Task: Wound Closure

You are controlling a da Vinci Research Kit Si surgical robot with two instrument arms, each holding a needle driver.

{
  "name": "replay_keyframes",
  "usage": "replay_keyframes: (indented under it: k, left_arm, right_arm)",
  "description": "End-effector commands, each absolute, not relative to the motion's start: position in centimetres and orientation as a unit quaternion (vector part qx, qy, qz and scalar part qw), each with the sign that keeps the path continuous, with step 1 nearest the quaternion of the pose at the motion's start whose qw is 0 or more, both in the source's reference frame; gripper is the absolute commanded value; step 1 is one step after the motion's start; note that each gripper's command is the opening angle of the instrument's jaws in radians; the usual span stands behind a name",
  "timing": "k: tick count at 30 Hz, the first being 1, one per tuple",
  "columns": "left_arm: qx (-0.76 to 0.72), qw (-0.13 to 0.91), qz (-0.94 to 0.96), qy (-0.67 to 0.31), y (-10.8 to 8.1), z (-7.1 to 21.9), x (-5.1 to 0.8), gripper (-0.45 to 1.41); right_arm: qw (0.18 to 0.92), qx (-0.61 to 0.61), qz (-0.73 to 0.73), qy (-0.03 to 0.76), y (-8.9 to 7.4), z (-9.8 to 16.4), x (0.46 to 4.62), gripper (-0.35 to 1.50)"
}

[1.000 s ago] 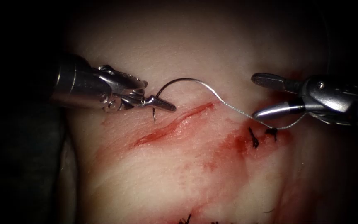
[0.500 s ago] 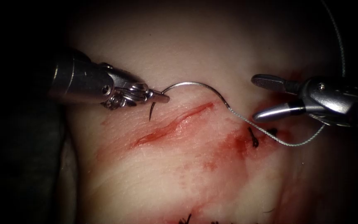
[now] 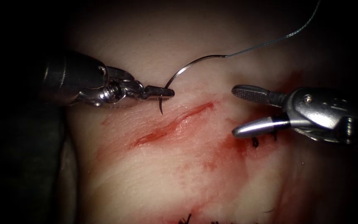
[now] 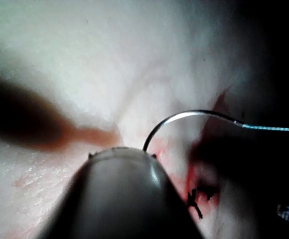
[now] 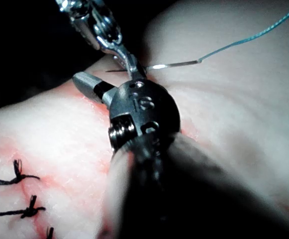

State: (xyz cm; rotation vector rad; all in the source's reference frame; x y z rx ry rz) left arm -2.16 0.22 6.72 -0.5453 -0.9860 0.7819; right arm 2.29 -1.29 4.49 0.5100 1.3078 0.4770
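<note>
Left steel claw [image 3: 159, 92] grips thin curved steel needle [image 3: 186, 67] near its tip, clear of pale tissue [image 3: 158, 174] | right steel claw [image 3: 245, 111] wide, empty, at 3 o'clock of red slanting cut [image 3: 172, 123] | grey thread [image 3: 278, 38] runs toward 1 o'clock

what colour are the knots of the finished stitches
Black; the stitch knots show best in the right wrist view.

Engraved characters, one like an S, appear on the right claw's round joint in these views.
</note>
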Motion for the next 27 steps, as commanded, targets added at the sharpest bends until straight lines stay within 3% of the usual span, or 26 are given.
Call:
replay_keyframes:
  k: [1,10,18,27]
  left_arm:
    - [-0.25,0.772,0.339,-0.476,0.21,6.75,-2.19,-0.45]
    - [-0.391,0.672,0.2,-0.596,0.01,6.62,-2.31,-0.45]
    - [-0.417,0.659,0.168,-0.603,-0.07,6.6,-2.48,-0.45]
    - [-0.418,0.654,0.15,-0.612,-0.12,6.55,-2.59,-0.45]
  right_arm:
    - [0.735,0.24,0.221,0.594,-1.35,4.47,2.47,1.3]
    - [0.673,0.231,0.379,0.592,-1.1,4.8,2.38,1.3]
    - [0.625,0.219,0.457,0.595,-0.94,5.04,2.24,1.27]
    - [0.622,0.194,0.477,0.59,-0.82,5.17,2.44,1.27]
